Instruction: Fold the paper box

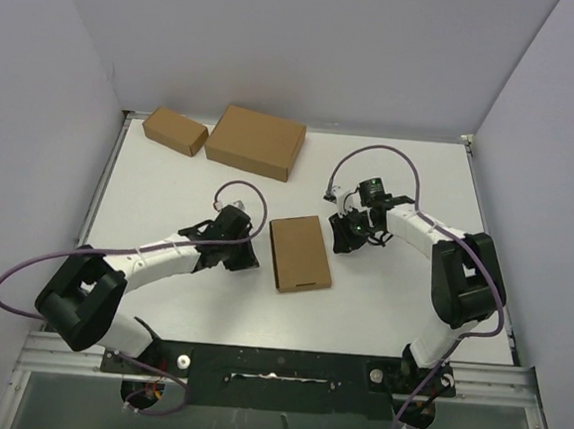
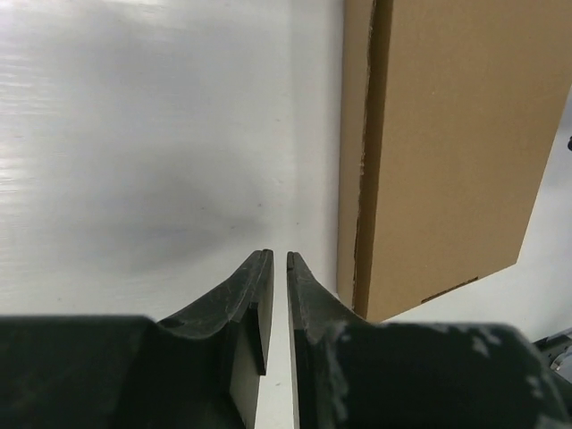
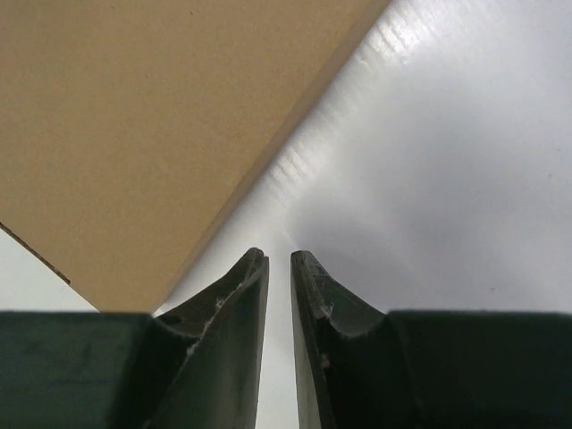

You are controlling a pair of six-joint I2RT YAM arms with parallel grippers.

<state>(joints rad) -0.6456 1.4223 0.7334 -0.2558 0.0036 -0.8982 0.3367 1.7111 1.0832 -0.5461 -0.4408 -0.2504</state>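
- Centrally, the box (image 1: 299, 253) lay flat on the white table (image 1: 389, 302), closed into a shallow brown rectangle between the two arms.
- The left gripper (image 1: 239, 254) sat just beside the box's left edge, its jaws nearly closed to a thin slit and holding nothing.
- The right gripper (image 1: 347, 234) sat just beside the right edge, near the far corner, likewise almost closed and empty.
- A larger box (image 1: 256, 142) and a small box (image 1: 174, 130) rested at the table's far edge, side by side.
- The folding looked finished, or very nearly so.
- The next move probably called for pressing the lid fully home, or lifting both arms clear without nudging the box.
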